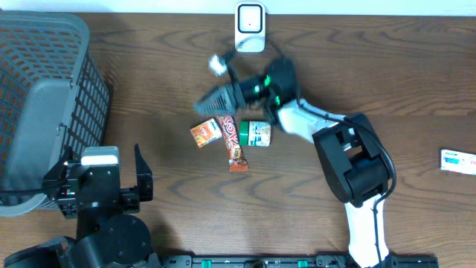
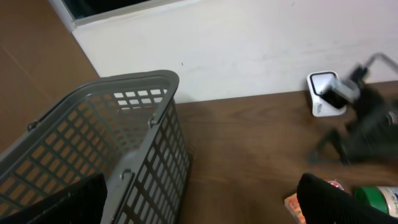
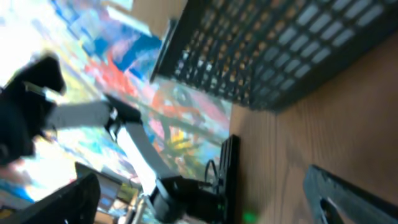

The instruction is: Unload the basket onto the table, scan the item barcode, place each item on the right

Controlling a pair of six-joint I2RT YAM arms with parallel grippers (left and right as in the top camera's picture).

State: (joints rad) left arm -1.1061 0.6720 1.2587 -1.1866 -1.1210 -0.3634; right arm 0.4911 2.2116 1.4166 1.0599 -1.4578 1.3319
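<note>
The white barcode scanner (image 1: 250,27) stands at the table's back edge and also shows in the left wrist view (image 2: 324,94). In the middle of the table lie an orange packet (image 1: 206,133), a red snack bar (image 1: 233,142) and a green-capped bottle (image 1: 257,133). My right gripper (image 1: 211,102) hovers, blurred, just above and behind them. It stands open (image 3: 205,205) with nothing between its fingers. A small white blurred thing (image 1: 218,65) shows between it and the scanner. My left gripper (image 1: 99,177) rests open (image 2: 199,208) and empty near the front left.
A grey mesh basket (image 1: 44,97) fills the left side, close beside the left gripper, its wall (image 2: 124,137) in the left wrist view. A white and green packet (image 1: 457,161) lies at the far right edge. The right arm (image 1: 349,160) stretches across the middle.
</note>
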